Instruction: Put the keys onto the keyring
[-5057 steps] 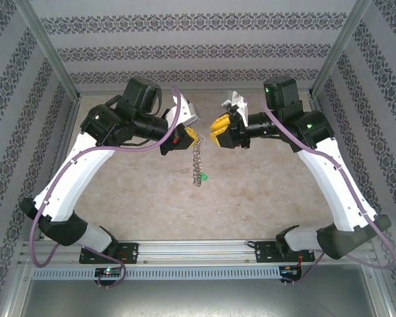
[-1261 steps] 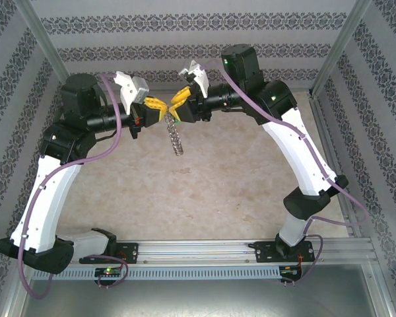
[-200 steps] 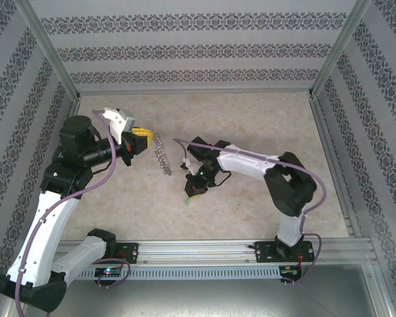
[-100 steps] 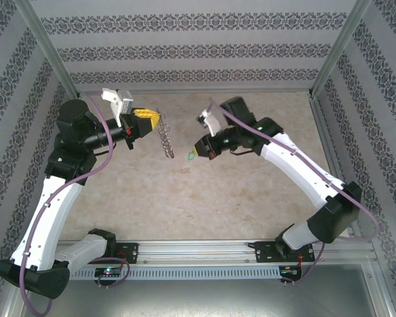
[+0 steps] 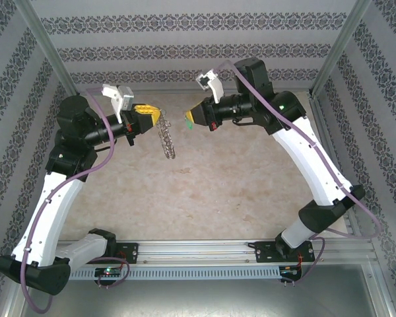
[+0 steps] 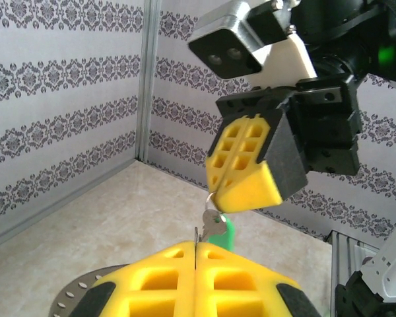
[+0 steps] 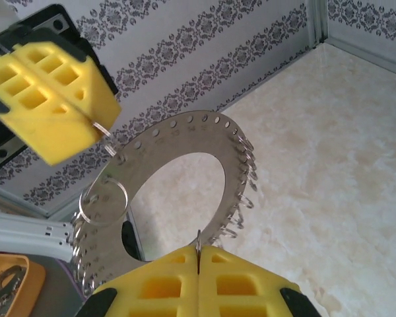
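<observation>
Keyring [image 5: 166, 140] is hanging from my left gripper [image 5: 156, 114], jaws clamping a small wire ring on its rim, over open table [image 5: 251, 191]. From my left wrist, my right gripper [image 6: 224, 198] is pinching the green key [image 6: 219, 228] just ahead. From my right wrist, the ring's wide hole is facing me

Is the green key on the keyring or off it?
Off: the right pincer holds the key, apart from the keyring hanging from the left pincer.

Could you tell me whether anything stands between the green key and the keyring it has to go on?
Nothing visible does. The key, pinched in the right gripper, and the keyring, hanging from the left gripper, face each other across an open gap above the table.
</observation>
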Robot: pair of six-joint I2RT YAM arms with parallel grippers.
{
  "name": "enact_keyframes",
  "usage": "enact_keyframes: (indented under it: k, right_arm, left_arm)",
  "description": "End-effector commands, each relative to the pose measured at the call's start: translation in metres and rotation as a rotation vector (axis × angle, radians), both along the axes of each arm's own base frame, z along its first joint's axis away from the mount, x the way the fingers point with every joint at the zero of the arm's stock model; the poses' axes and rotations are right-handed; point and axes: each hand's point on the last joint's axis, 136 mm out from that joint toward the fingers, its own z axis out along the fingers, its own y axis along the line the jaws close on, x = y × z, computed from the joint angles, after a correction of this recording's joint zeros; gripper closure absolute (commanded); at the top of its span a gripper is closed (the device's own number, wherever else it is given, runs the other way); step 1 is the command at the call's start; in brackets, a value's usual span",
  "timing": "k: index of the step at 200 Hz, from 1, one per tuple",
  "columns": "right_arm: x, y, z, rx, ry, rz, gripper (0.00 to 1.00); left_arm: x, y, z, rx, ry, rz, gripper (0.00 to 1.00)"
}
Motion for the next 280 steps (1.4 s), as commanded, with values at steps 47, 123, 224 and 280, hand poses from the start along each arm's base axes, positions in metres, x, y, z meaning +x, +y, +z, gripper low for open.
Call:
enact_keyframes:
  k: [47,123,224,280]
  right_arm:
    - [-0.009,0.028,0.005,-0.019,0.001,0.092,1.00]
    - [-0.023,0.034,0.019,0.031,-0.017,0.162,1.00]
    - [-0.015,0.047,0.030,0.086,-0.029,0.186,1.00]
    - [0.003,0.043,0.020,0.058,0.016,0.122,1.00]
  left_arm:
    - [-0.007,0.003,0.020,0.011,-0.086,0.004,1.00]
    - [-0.003,0.003,0.016,0.033,-0.086,0.016,1.00]
    - [-0.005,0.002,0.015,0.037,-0.086,0.003,1.00]
    - [-0.008,0.001,0.016,0.035,-0.089,-0.007,1.00]
